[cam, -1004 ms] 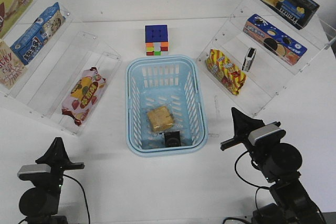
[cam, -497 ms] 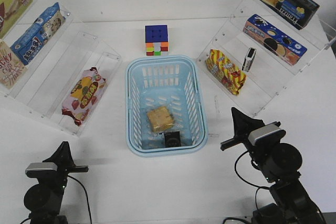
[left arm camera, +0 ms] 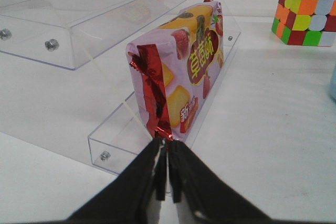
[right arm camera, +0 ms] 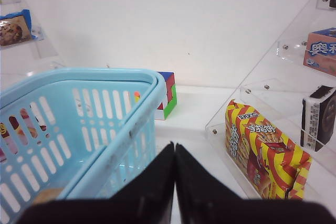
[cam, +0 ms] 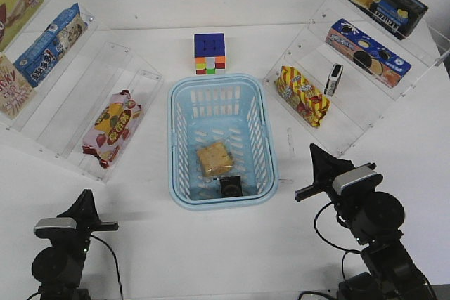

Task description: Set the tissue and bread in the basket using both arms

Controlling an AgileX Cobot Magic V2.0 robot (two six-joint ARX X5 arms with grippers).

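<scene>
The light blue basket (cam: 173,138) stands mid-table. The wrapped tan bread (cam: 214,159) lies inside it, and a black tissue pack (cam: 230,186) lies just in front of the bread by the near wall. A second black tissue pack (cam: 334,79) stands on the right shelf; it also shows in the right wrist view (right arm camera: 318,116). My left gripper (cam: 86,196) is shut and empty near the front left edge (left arm camera: 167,144). My right gripper (cam: 316,150) is shut and empty just right of the basket (right arm camera: 134,124), outside its rim (right arm camera: 174,149).
A pink-red fruit packet (left arm camera: 178,72) lies on the low left shelf (cam: 112,130), straight ahead of the left gripper. A Rubik's cube (cam: 210,53) sits behind the basket. A yellow-red striped packet (right arm camera: 262,150) and cookie boxes (cam: 367,53) fill the clear right shelves.
The left arm has moved a little to the right over the last second, then stopped. The right arm, the basket and its contents have not moved.
</scene>
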